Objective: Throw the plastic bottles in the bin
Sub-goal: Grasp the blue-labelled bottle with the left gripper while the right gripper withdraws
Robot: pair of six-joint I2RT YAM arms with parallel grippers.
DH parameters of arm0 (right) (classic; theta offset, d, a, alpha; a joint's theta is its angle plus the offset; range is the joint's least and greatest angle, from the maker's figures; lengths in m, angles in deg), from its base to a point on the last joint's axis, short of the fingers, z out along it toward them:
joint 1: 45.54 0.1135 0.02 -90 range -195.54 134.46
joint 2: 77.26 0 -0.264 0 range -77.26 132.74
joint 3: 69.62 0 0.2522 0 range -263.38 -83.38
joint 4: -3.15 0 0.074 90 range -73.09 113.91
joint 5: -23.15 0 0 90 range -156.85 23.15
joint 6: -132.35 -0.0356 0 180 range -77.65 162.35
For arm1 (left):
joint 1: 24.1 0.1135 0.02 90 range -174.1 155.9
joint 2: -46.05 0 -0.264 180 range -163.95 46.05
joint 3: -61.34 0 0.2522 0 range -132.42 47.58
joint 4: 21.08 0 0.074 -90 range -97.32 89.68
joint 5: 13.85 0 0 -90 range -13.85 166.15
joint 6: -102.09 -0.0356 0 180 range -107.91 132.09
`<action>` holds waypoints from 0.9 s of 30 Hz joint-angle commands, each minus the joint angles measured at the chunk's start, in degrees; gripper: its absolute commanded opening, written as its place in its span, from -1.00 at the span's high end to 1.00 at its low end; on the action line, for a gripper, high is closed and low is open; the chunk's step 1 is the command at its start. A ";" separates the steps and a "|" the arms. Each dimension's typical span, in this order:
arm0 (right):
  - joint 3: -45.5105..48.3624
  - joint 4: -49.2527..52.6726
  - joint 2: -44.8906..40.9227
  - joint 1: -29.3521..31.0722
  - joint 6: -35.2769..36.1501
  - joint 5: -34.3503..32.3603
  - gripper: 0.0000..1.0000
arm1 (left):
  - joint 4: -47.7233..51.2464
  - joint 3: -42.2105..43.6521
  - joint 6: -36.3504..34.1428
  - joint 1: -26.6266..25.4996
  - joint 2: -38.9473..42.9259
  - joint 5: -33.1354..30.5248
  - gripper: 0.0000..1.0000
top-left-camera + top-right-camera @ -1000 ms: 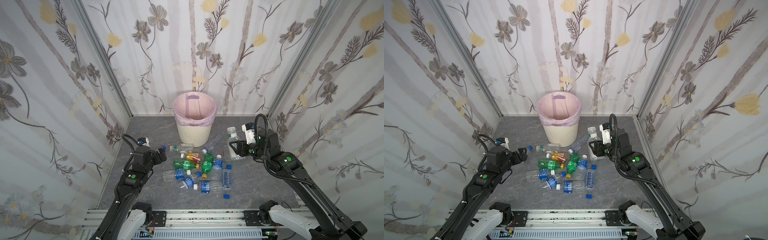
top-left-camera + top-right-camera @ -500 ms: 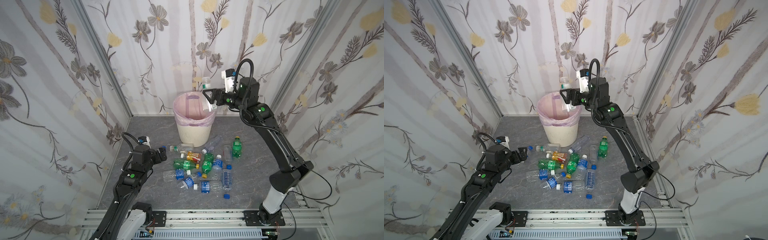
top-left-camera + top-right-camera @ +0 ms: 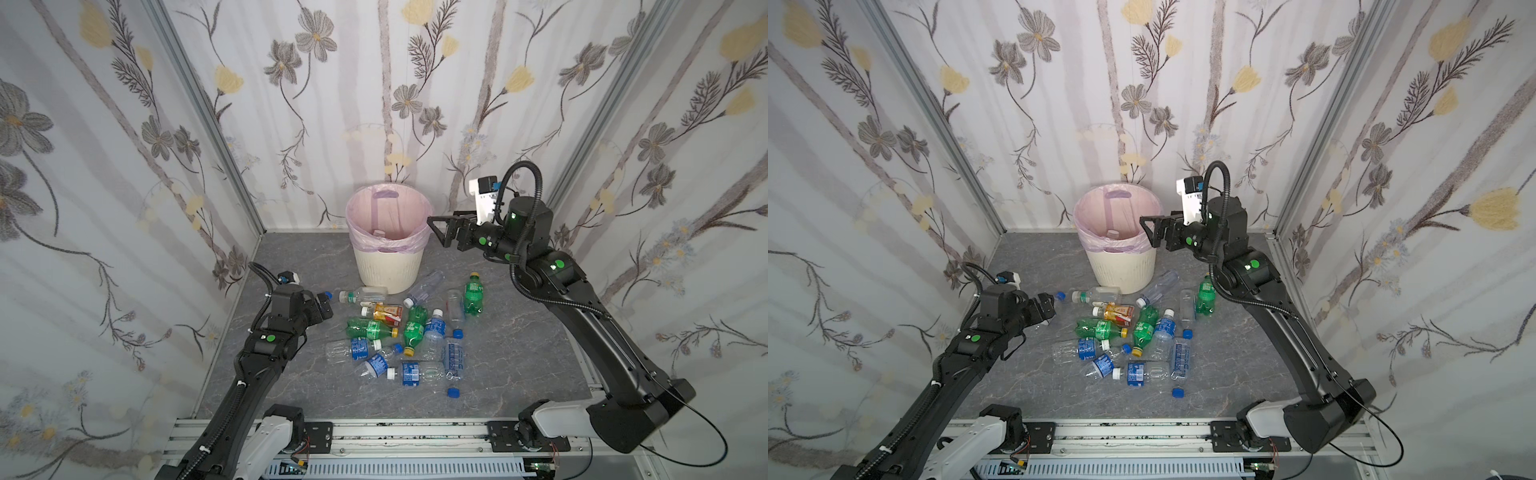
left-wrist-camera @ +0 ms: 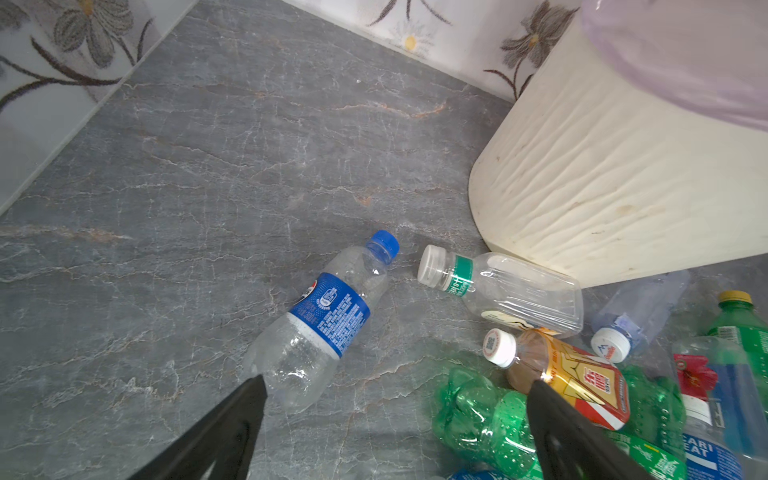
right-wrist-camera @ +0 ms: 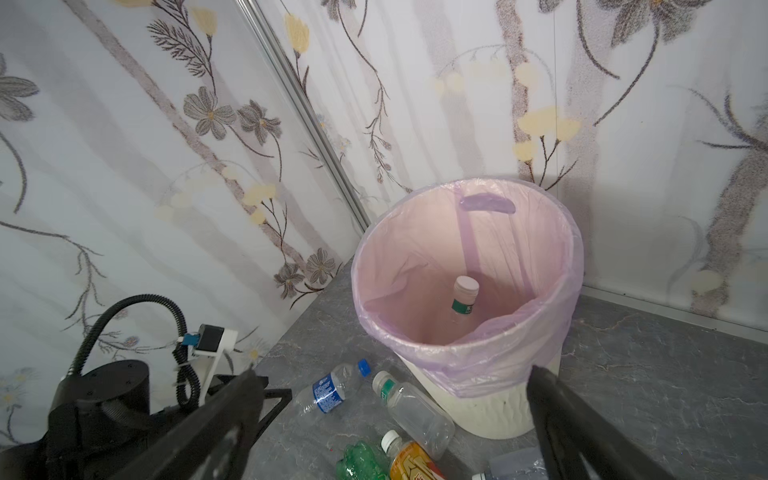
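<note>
Dropped in since a moment ago, one clear white-capped plastic bottle (image 5: 463, 299) stands inside the round cream-white lilac-lined bin (image 3: 388, 270), left jaws and right jaws both spread empty, over a dozen small plastic bottles (image 3: 370, 328) left on the grey floor (image 3: 519, 353).

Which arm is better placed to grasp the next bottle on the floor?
Probably the left. The left gripper hangs low, jaws open, close to the blue-labelled bottle; the right gripper is empty, high beside the bin, away from the pile.
</note>
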 commanded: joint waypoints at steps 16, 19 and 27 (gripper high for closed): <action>32.35 -4.10 -23.97 -0.07 -1.55 -4.78 -0.99 | -1.72 -5.80 -3.95 4.79 -21.32 -4.65 -1.00; 34.94 -4.26 -25.26 -0.03 -2.45 -4.83 -0.99 | -2.42 -7.25 -5.24 4.90 -25.39 -4.38 -0.99; 37.93 -4.46 -27.76 -0.11 -3.27 -5.72 -0.99 | -3.12 -9.14 -4.87 4.92 -34.46 0.48 -0.74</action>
